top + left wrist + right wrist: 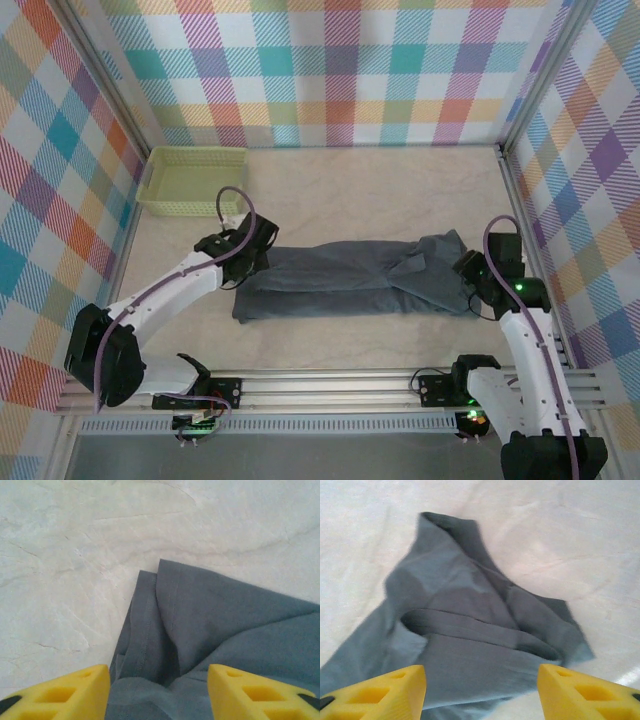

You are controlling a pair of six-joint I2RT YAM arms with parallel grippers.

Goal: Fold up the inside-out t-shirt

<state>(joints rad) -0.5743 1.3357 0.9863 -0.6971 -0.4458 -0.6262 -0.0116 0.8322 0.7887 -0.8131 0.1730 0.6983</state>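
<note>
So the inside-out t-shirt (350, 280) lies as a long folded band across the middle of the table (380, 190), running from one arm to the other, well apart from the green basket (190, 178). The left gripper (159, 692) hangs over the shirt's left end with jaws spread and nothing pinched. The right gripper (482, 692) is the same over the bunched sleeve end. My worry is that the right end is lumpy and layered, so a grab there could catch only the top layer and drag the fold apart. The left corner's edges sit offset too, so a shallow pinch may miss the lower one.
</note>
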